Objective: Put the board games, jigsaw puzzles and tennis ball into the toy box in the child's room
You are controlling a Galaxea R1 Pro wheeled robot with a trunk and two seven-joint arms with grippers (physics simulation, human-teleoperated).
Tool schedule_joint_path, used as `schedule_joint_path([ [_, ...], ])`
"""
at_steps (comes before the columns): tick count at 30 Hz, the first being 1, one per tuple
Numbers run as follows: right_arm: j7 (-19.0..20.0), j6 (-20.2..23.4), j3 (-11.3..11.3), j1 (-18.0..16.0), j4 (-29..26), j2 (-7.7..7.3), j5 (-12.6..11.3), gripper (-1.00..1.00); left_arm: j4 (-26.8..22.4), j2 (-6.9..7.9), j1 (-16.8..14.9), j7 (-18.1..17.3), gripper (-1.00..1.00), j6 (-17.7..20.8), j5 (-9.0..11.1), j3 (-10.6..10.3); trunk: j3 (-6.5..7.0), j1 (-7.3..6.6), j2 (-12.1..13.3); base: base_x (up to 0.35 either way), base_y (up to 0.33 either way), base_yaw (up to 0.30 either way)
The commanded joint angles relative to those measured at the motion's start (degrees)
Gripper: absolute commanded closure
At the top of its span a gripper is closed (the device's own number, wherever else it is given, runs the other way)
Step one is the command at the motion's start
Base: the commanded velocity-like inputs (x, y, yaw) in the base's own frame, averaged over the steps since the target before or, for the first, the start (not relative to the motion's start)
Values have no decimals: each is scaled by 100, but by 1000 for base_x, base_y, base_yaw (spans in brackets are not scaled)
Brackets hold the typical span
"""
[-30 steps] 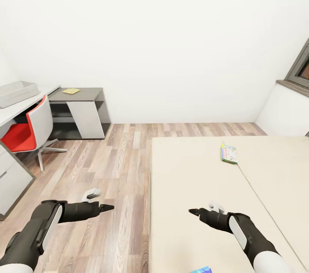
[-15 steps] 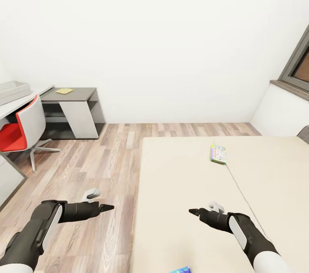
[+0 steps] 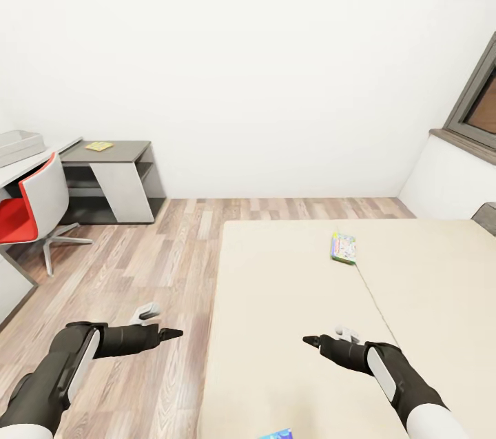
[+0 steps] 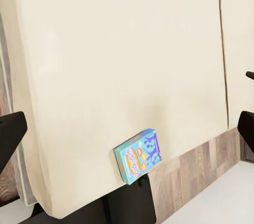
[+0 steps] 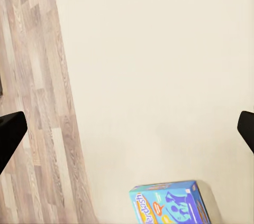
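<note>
The beige bed (image 3: 296,301) takes up the right half of the head view. One board game (image 3: 343,248) with a pastel cover lies flat far up the mattress. A second, blue board game (image 3: 277,434) (image 4: 138,156) (image 5: 169,203) lies at the bed's near edge. My left gripper (image 3: 172,333) hangs open over the wood floor beside the bed. Over the mattress, my right gripper (image 3: 310,340) is open too, holding nothing. Its fingers (image 5: 10,134) stand wide apart. The pale grey toy box (image 3: 19,145) sits on the white table (image 3: 41,160) at the far left.
A red and white swivel chair (image 3: 31,208) stands at the table. Beyond it, a dark grey side desk (image 3: 114,177) carries a flat yellow-green item (image 3: 98,146). A grey-framed window (image 3: 475,108) is at the right. Wood floor (image 3: 158,253) lies between bed and desks.
The head camera has turned right, so the bed, desks and chair sit further left in the picture. Both arms hold the same pose, grippers still open.
</note>
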Motion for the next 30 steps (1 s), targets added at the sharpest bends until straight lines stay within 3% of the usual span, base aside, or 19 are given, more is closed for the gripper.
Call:
schedule_joint_path([
  [1, 9, 46, -22, -4, -4, 1, -19, -100, -3, -1, -5, -14, -100, 44, 9, 7, -11, 3, -11, 0, -11, 0],
  [11, -76, 56, -25, -4, 5, 7, -26, -100, 0, 3, -5, -11, -100, 44, 3, 10, -11, 3, -11, 0, -3, 0],
  [30, -654, 107, -28, -4, 46, 88, -36, -100, 0, 8, -5, -11, -100, 44, -4, 19, -11, 3, -11, 0, 0, 0],
])
